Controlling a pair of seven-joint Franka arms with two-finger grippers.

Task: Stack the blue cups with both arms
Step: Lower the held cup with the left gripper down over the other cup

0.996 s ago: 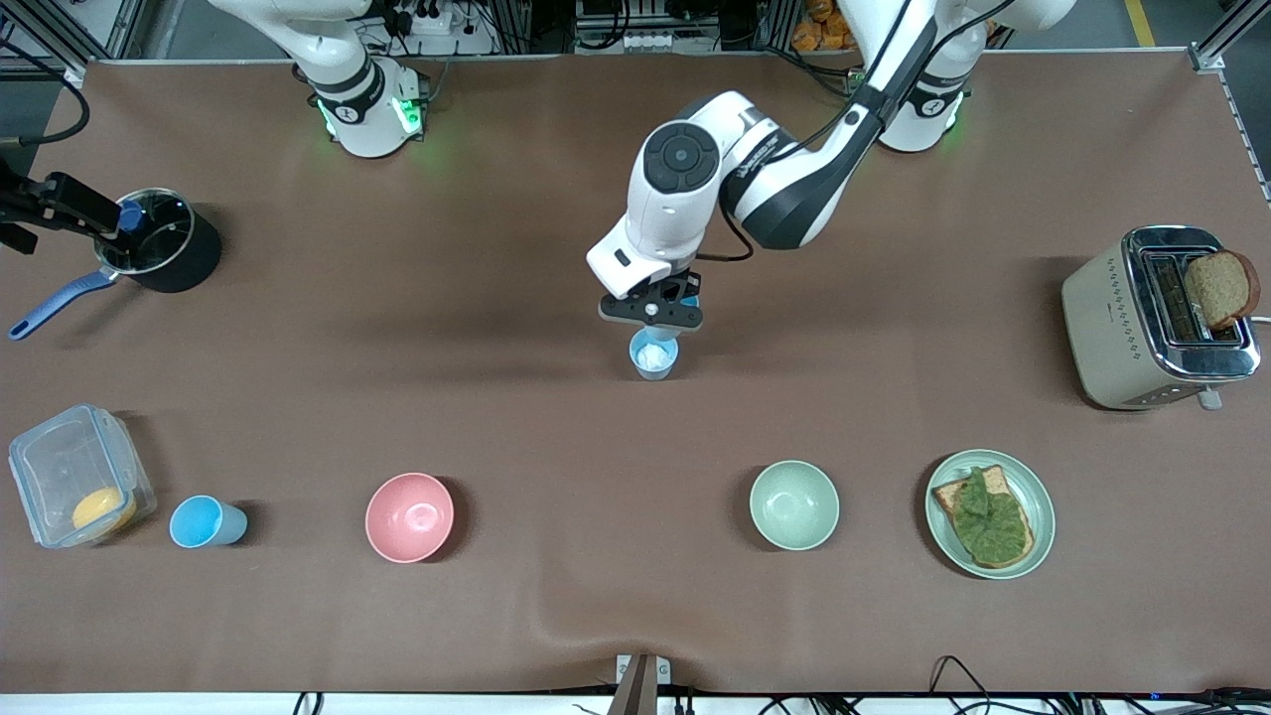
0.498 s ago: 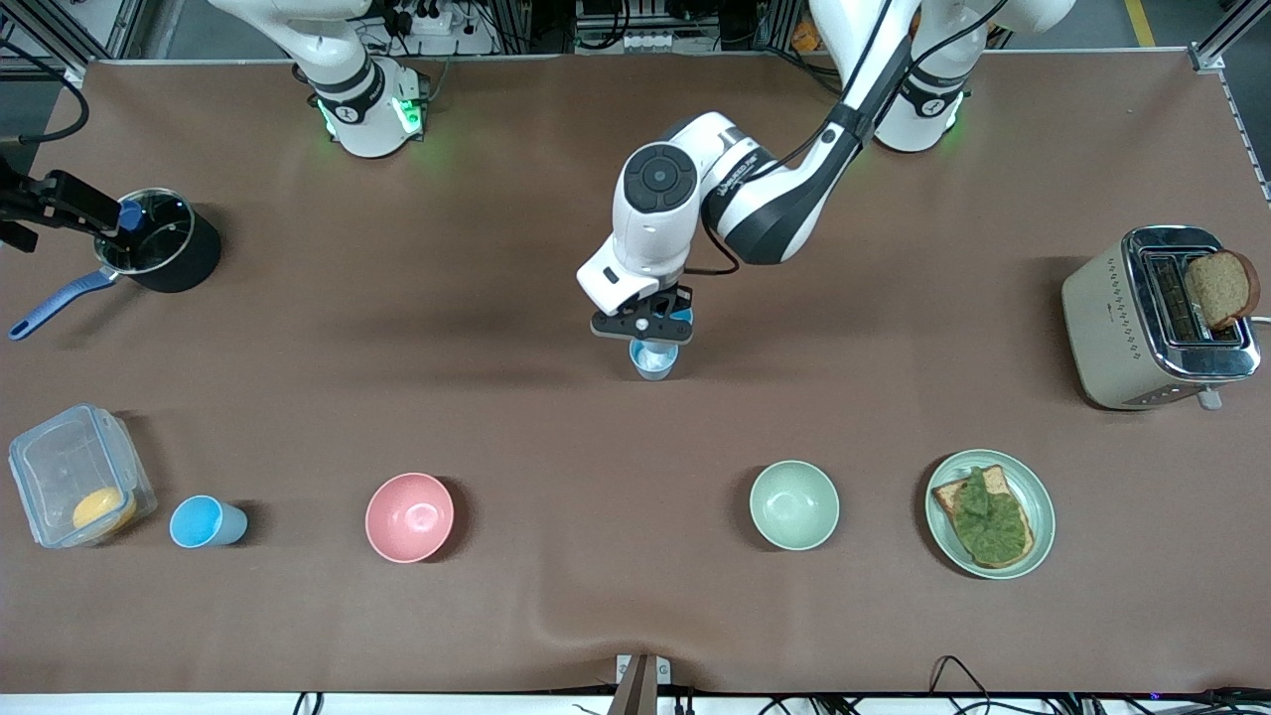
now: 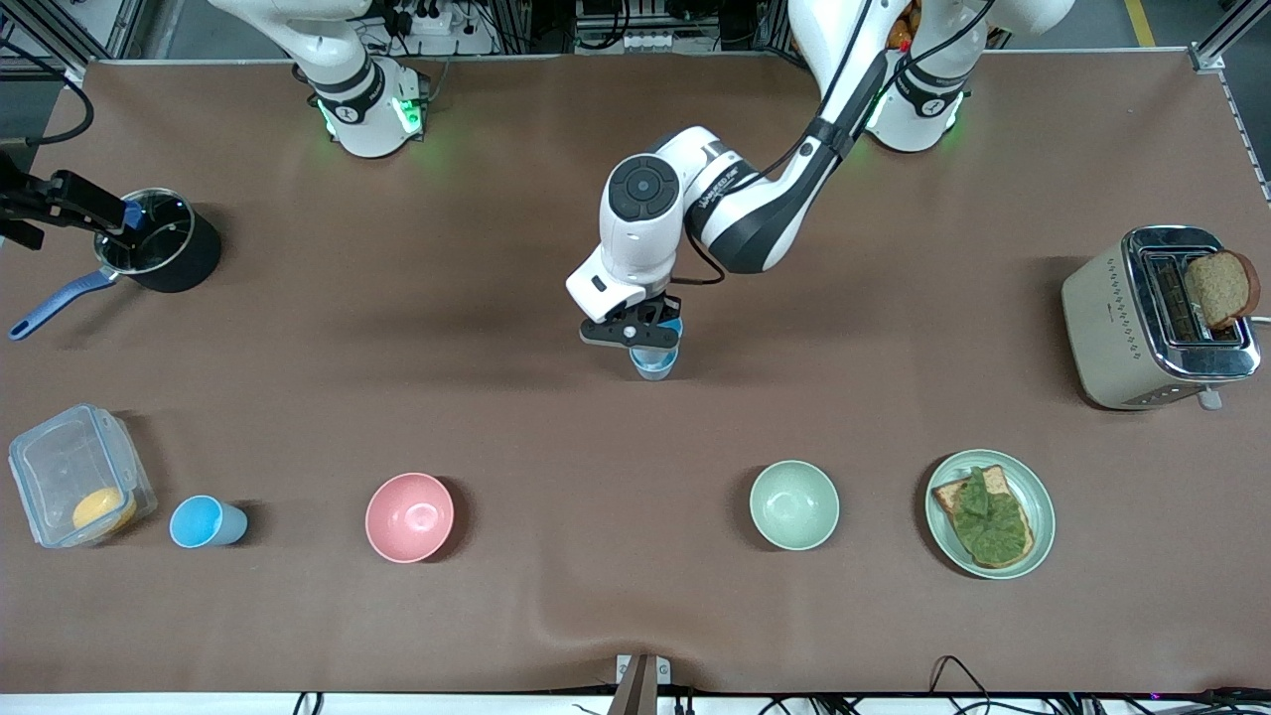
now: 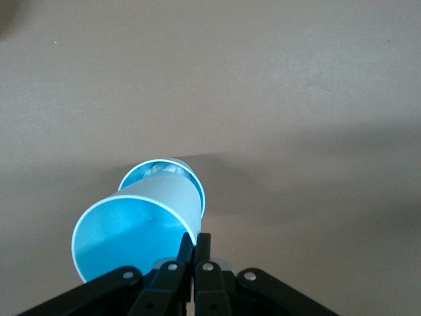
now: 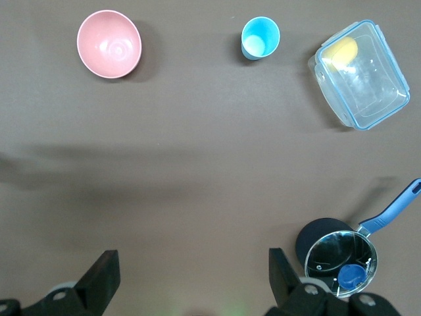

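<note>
Right pincer [image 5: 191,280] up over the desk [image 3: 516,397] near the black saucepan [image 3: 164,248], fingers spread wide, holding nothing, that arm waiting. At about 8 o'clock on the desk a clear lidded box [image 3: 74,477] with something yellow in it, and just beside it toward the centre one blue cup [image 3: 204,521] standing upright, apart from everything. Then the pink bowl [image 3: 409,516] at roughly 7 o'clock. Mid-desk, the left pincer [image 3: 650,333] is clenched on the rim of a second blue cup [image 4: 135,230], pinching the wall with one finger inside; that cup hangs tilted right over a third blue cup [image 4: 161,174] standing on the desk, the one with white inside. Whether they touch, can't tell. Pale green bowl [image 3: 794,504] at 5 o'clock, plate with green-topped toast [image 3: 991,514] past it, toaster [image 3: 1157,318] at 3 o'clock. Cups look like thin light plastic, smooth, probably slippery and a bit flexible at the lip; tapered so they should nest easily. Rim pinch seems the sensible hold; a tilted cup may catch on the lower rim or tip it, being so light.
</note>
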